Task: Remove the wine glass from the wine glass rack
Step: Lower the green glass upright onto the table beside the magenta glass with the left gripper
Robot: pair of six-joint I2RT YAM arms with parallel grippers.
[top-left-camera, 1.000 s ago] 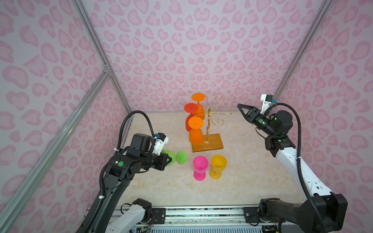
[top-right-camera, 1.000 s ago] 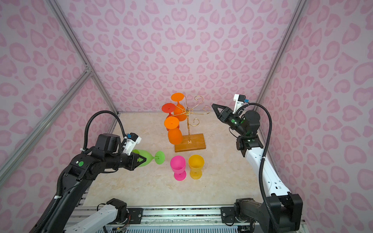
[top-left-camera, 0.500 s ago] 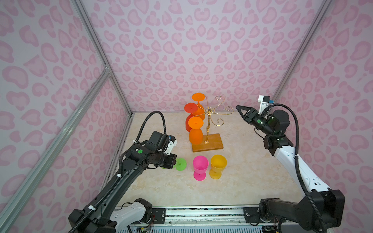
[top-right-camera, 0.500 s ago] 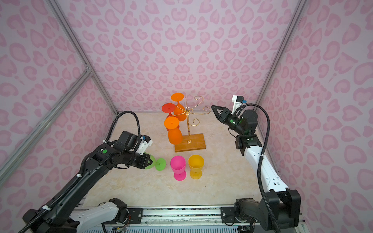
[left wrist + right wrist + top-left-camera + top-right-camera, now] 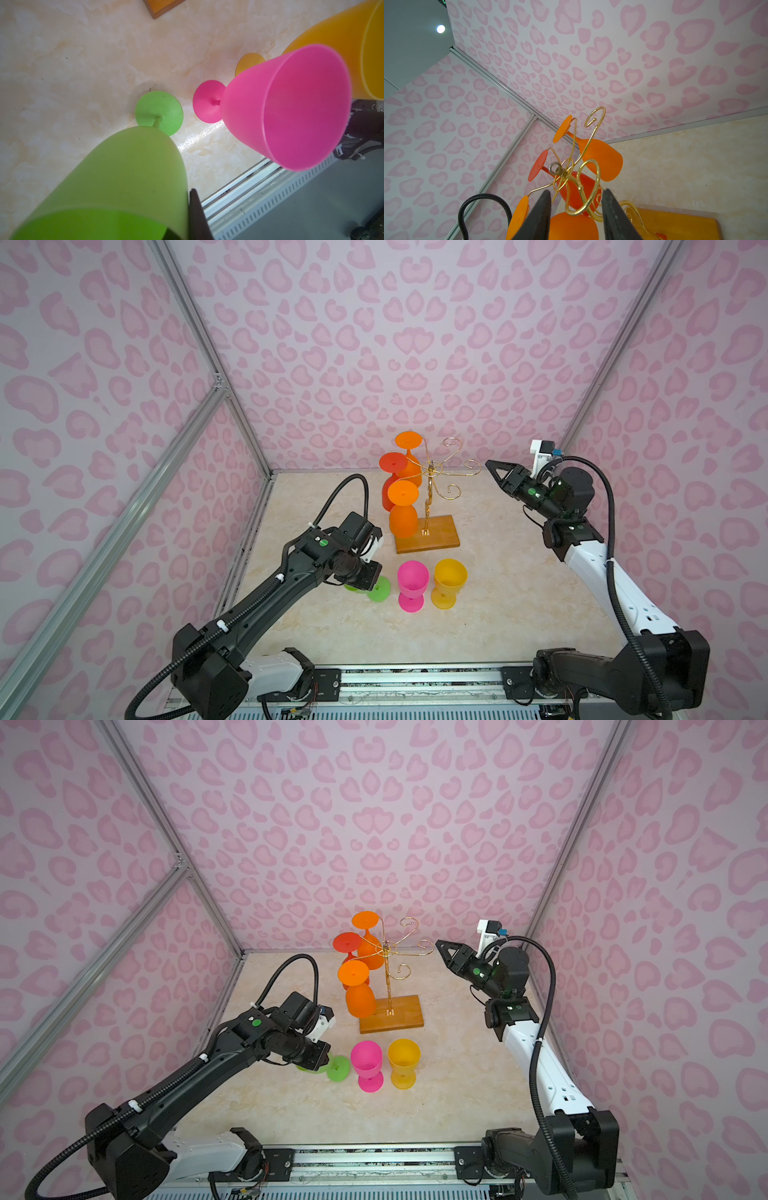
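1. While the green wine glass (image 5: 124,176) hangs tilted, off the rack, with its foot low beside the pink wine glass (image 5: 412,578), bring it upright and seat the foot flat before letting go.
2. Left gripper (image 5: 365,576) is clamped on the green bowl's rim.
3. Right gripper (image 5: 491,465) hovers partly open and empty near the wine glass rack (image 5: 428,533), which carries three orange-red glasses.
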